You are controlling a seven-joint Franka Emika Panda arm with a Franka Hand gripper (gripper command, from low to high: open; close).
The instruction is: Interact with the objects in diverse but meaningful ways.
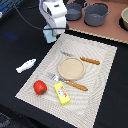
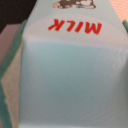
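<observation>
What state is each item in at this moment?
White robot tool: over the carton, jaws touching it.
Light-blue milk carton: at the placemat's far corner.
White toy fish: flat, off the mat.
Red tomato: on the mat.
Yellow box with red marks: lying flat.

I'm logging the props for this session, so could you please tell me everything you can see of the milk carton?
The milk carton is light blue, looks like smooth plastic or coated card, and has "MILK" in red letters with a small dark animal picture beyond it. In the exterior view it stands at the far corner of the woven placemat, mostly hidden by the gripper directly over it. The fingers touch it on both sides.
</observation>
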